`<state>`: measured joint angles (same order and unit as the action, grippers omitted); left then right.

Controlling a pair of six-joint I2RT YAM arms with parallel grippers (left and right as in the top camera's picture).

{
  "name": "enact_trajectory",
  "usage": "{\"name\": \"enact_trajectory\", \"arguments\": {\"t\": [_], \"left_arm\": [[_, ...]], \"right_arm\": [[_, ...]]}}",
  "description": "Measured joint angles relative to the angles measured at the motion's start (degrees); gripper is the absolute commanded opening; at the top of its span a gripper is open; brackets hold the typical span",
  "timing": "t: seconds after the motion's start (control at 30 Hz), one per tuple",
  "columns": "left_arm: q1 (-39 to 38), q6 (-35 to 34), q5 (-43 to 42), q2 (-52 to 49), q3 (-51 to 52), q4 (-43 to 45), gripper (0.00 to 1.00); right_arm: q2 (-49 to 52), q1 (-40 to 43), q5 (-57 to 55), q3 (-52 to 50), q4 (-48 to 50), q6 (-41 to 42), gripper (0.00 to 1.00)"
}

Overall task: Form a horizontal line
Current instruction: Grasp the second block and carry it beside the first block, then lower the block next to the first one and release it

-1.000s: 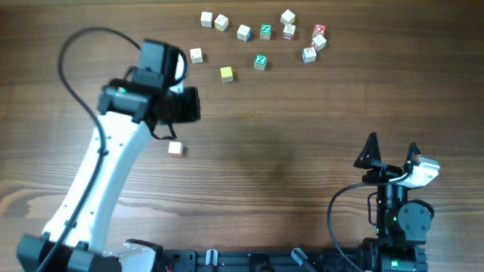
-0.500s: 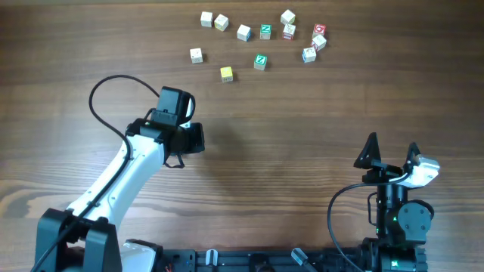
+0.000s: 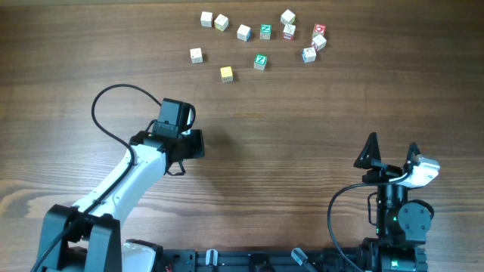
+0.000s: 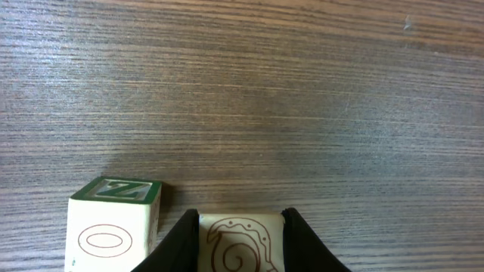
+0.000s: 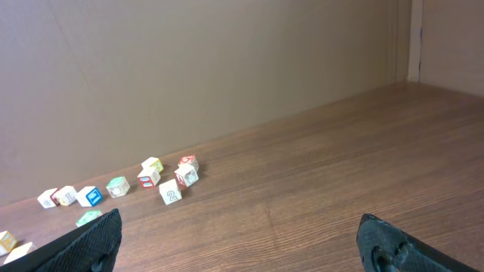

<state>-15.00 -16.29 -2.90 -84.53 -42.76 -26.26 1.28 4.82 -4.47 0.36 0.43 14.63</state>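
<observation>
The left arm has swung down from the far cluster to a spot left of the bench's middle. Over the last half second it has barely shifted, so it seems to be settling. Its left pincer is clenched on a pale spiral cube, brought just beside the green-Z cube. That cube lay alone here a second ago and is now hidden under the arm from above. One finger stands between the two, so they do not touch. The horizontal line is thus only begun at this spot. By my judgement a third cube is yet to be fetched. The right pincer rests released and wide at the near right, unchanged.

Behind is a plain tan wall. The bench is dark grained wood. Loose cubes lie scattered along its far edge, none moved.
</observation>
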Motion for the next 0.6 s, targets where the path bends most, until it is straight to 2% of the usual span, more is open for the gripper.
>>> {"name": "enact_trajectory", "arguments": {"t": [0.43,0.6], "left_arm": [[0.0,-0.2,0.0,-0.5,0.09,1.92,0.28],[0.0,-0.39,0.0,-3.26,0.09,1.92,0.34]], "right_arm": [[-0.02,0.0,0.0,-0.02,0.0,0.0,1.0],[-0.02,0.0,0.0,0.0,0.0,0.0,1.0]]}}
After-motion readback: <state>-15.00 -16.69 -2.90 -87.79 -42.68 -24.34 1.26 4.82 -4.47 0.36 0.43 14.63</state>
